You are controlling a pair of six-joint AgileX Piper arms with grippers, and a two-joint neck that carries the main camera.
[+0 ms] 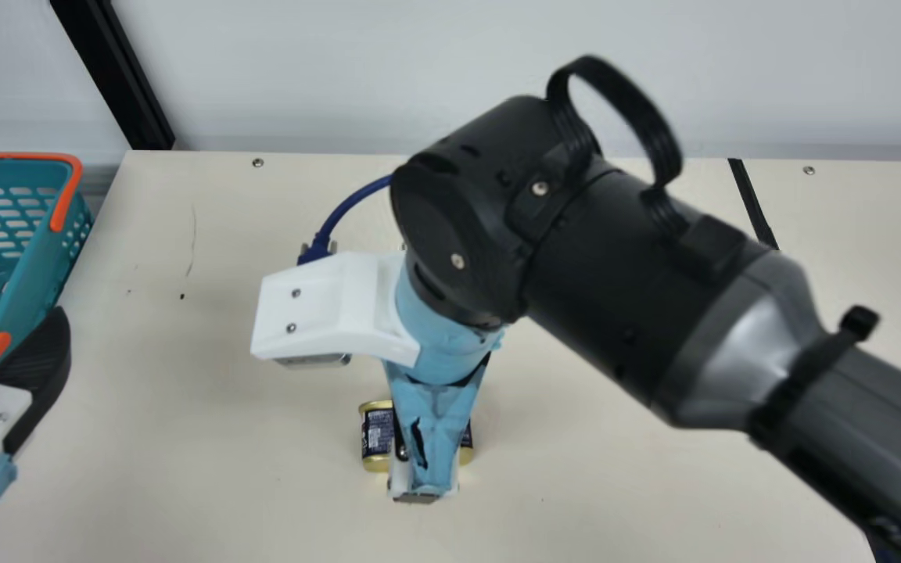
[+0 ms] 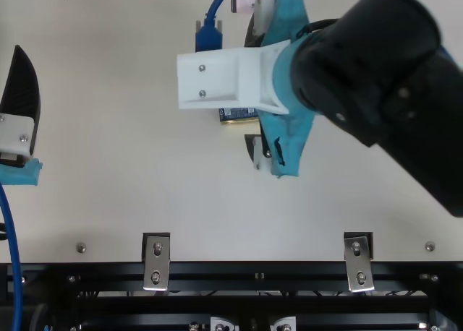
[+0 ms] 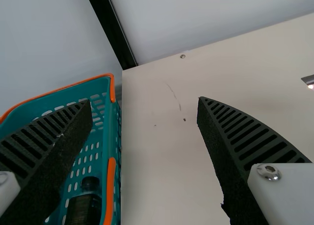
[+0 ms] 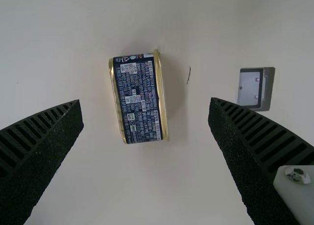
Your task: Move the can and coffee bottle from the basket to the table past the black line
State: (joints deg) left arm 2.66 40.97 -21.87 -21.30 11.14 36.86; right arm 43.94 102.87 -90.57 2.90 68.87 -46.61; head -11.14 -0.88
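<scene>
In the main view my left gripper [image 1: 36, 375] is at the left edge, beside the teal basket [image 1: 32, 289]. The left wrist view shows that gripper [image 3: 144, 104] open, with the dark coffee bottle [image 3: 84, 208] inside the basket [image 3: 112, 185]. My right gripper [image 1: 423, 469] points down at mid-table, partly covering the can [image 1: 377, 435]. In the right wrist view the navy and gold can [image 4: 138, 99] lies on its side on the table, between and beyond the spread fingers of the gripper [image 4: 146, 102]. The black line [image 1: 753, 203] runs behind the right arm.
The right arm's dark links [image 1: 654, 313] cross the main view's right half. A blue cable [image 1: 349, 205] rises from the wrist camera mount. A small metal-framed plate [image 4: 256, 89] is set in the table. The black frame [image 2: 231, 272] borders the near edge.
</scene>
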